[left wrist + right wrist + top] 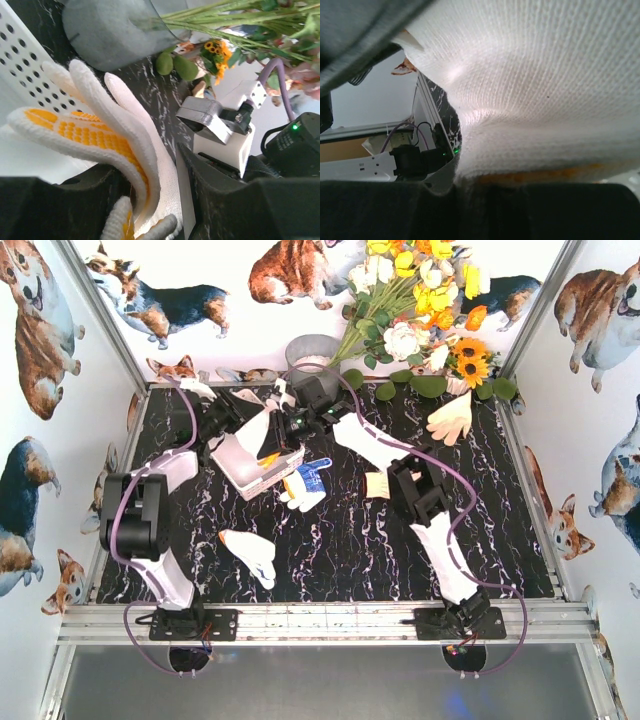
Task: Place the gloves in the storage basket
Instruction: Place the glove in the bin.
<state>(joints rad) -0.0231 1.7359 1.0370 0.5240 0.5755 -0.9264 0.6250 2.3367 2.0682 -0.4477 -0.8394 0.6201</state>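
The storage basket (236,470), white with perforated sides, sits at the back left; its wall (20,55) shows in the left wrist view. My left gripper (243,432) (165,200) hangs over it, shut on a white glove with orange dots (100,135). From the right, my right gripper (290,418) (485,150) meets it, shut on white knit glove fabric with an orange edge (535,85). Both hold the same glove (262,430). Loose gloves lie about: a blue-and-white one (306,483), an orange-and-white one (250,553), a cream one (452,418), another cream one (376,485) and a white one (196,388).
A grey see-through plastic bucket (312,348) (110,30) stands just behind the basket. A bunch of artificial flowers (420,300) leans over the back right. Aluminium rails (300,620) and patterned walls border the black marbled table (350,540).
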